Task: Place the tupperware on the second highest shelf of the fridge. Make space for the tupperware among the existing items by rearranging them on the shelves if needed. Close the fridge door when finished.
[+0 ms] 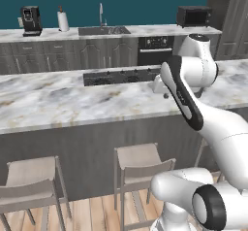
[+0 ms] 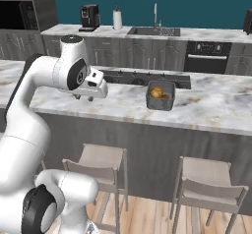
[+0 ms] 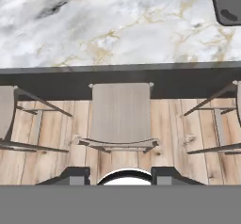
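Marble-patterned stone, white with grey and tan veins, tops the desk [image 2: 216,107] in front of you, and the tupperware [image 2: 160,96] sits on it near the front edge, just ahead of the black cooktop [image 2: 142,77]. It is a small dark translucent tub with rounded corners and orange-yellow lumps of food inside, standing upright and open to a grasp from above. In the hand view one corner of it shows at the upper right.

Your pincer [image 2: 84,98] hangs under the white wrist, over the front lip of the desk and well to the left of the tub, not touching it. It holds nothing; whether its jaws stand wide or narrow I cannot tell, since the hand view only shows the two dark tips at the bottom. That view looks down on a wooden-slat stool [image 3: 121,117] on plank flooring, so the hand is aimed short of the tub. By my reading you have yet to reach for it, and need to shift right and further over the stone.
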